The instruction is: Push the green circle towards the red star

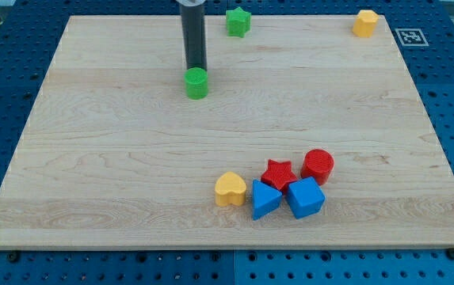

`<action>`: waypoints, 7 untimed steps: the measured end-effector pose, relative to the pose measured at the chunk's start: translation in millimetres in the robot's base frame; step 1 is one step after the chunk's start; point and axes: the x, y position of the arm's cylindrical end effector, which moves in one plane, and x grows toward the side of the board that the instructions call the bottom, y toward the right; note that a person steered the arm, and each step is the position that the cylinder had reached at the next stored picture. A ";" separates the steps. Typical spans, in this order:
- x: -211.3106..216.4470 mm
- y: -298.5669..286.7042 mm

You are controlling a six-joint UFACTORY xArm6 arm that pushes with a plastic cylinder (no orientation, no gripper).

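While the rod's top is running out of frame at 12 o'clock, my tip (pixel 196 68) is touching the green circle (pixel 197 83); the red star (pixel 278 173) is sitting at 5 o'clock on the surface (pixel 116 174).

eight blocks: two green (pixel 197 83) (pixel 238 21), two yellow (pixel 364 23) (pixel 230 189), two red (pixel 278 173) (pixel 318 166), two blue (pixel 265 199) (pixel 305 197).

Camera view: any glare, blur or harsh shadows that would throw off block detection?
Camera view: even, soft light, no glare on the wooden board; blocks sharp, with faint short shadows only. My tip sits at the green circle, on its top side, crisp. The board narrows towards the view's top from perspective.
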 end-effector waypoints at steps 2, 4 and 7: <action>64.4 -4.4; 113.9 22.1; 178.6 64.3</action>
